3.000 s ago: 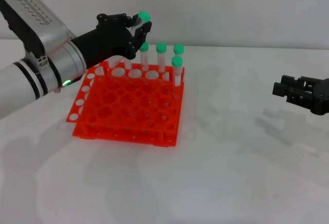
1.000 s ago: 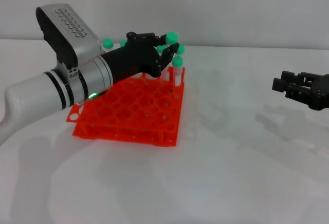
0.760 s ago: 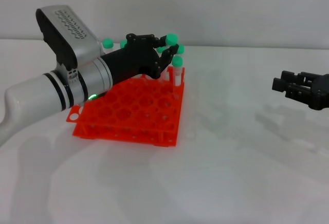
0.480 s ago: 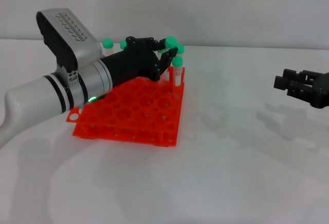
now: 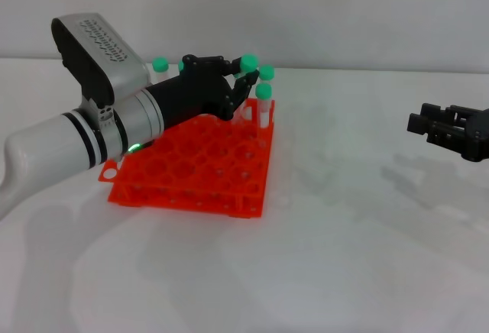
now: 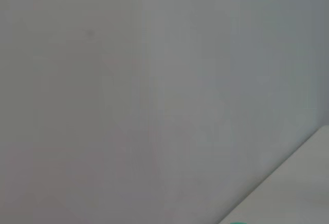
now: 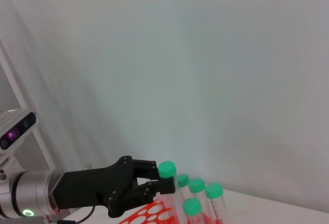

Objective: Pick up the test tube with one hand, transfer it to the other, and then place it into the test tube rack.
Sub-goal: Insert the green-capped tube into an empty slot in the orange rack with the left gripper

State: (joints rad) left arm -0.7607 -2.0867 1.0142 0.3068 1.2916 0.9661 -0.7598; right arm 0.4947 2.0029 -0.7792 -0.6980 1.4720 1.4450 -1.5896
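**Left claw holds a green-capped tube over the rack's far row**

The test tube rack (image 5: 191, 161) sits on the white counter (image 5: 328, 257) and serves as the landmark; the left arm, thick and silver-grey with black bands and a green glowing ring, reaches in low from the rack's left-near side and slopes up across its top tier, ending above the far edge; the left claw (image 5: 229, 81) is black and fingered, its fingers curled and pinching the test tube (image 5: 247, 64) just under the green cap, with the cap standing clear above the fingertips; the tube's clear body is mostly hidden behind the fingers, so its tilt cannot be told; in the right wrist view the same claw (image 7: 149, 183) grips the capped tube (image 7: 166, 169) just beside the other standing tubes (image 7: 198, 196); these other green-capped tubes (image 5: 264, 96) stand upright in the rack's far row, near the far right corner, and two more caps (image 5: 160, 64) show behind the left arm at the far left of that row; the right claw (image 5: 424, 123), black on a slim dark arm, hangs well apart from the rack on its right side, above the counter; its fingers are a little spread with nothing between them; the left wrist view shows mostly blank wall, with the counter and a sliver of green cap at the lower right.
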